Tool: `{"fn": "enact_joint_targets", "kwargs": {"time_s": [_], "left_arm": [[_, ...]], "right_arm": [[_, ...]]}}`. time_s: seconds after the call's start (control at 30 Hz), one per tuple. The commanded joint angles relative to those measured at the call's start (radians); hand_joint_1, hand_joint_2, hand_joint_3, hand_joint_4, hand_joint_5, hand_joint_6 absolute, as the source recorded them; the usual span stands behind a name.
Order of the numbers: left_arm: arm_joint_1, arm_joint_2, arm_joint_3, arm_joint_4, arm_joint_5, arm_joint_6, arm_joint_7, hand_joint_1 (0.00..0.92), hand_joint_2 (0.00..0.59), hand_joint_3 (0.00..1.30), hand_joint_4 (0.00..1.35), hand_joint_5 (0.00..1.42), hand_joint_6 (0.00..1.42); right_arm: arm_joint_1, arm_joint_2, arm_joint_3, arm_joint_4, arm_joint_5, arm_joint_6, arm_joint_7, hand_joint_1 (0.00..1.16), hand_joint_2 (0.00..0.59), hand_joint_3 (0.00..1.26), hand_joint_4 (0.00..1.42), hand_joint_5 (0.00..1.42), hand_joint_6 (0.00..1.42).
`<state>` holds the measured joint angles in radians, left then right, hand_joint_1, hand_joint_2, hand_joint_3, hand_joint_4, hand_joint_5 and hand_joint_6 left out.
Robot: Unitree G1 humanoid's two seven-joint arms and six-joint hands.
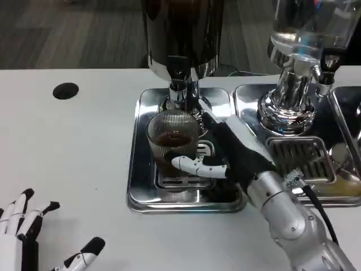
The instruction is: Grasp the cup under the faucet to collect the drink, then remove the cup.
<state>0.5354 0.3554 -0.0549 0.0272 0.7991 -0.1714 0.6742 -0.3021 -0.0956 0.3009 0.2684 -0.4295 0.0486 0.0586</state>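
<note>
**A:** What is lying at the left of the table?

**B:** At about eight o'clock the left hand [25,228] is hovering over the white table [67,147], fingers spread apart and holding nothing. Up at ten o'clock, a small black round hole [66,91] is sitting in the tabletop.

**A:** And in the middle?

**B:** A shiny metal drip tray [138,169] is lying just right of centre. A ribbed glass cup [172,141] is standing on it, upright, directly below the faucet [179,90] of a dark dispenser [183,34] at twelve o'clock. Some dark drink is showing inside the cup.

**A:** Who is reaching for it?

**B:** The right hand [228,152] — reaching in from five o'clock — is open around the cup, with a white finger extending across its front and the rest of the hand at its right side.

**A:** Anything further right?

**B:** At two o'clock a second dispenser [302,39] with a clear tank is standing on its own tray [248,99] — touching the first tray's right edge.
</note>
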Motion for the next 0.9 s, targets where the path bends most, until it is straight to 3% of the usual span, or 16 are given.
{"fn": "enact_joint_targets", "kwargs": {"time_s": [0.03, 0.53, 0.9], "left_arm": [[0.002, 0.011, -0.001, 0.016, 0.004, -0.006, 0.004, 0.000, 0.088, 0.37, 0.00, 0.12, 0.08], [0.026, 0.013, 0.020, 0.016, -0.013, -0.007, 0.008, 0.000, 0.116, 0.49, 0.00, 0.13, 0.06], [0.018, 0.007, 0.016, 0.046, -0.018, -0.018, 0.017, 0.000, 0.110, 0.52, 0.00, 0.13, 0.06]], "right_arm": [[-0.016, 0.007, 0.007, 0.014, 0.006, -0.024, -0.009, 0.65, 0.173, 0.00, 0.00, 0.00, 0.00], [-0.011, 0.038, 0.013, 0.096, -0.005, -0.093, -0.118, 0.70, 0.170, 0.00, 0.00, 0.00, 0.04], [-0.023, 0.054, 0.024, 0.135, -0.009, -0.119, -0.154, 0.71, 0.178, 0.00, 0.00, 0.00, 0.08]]}}
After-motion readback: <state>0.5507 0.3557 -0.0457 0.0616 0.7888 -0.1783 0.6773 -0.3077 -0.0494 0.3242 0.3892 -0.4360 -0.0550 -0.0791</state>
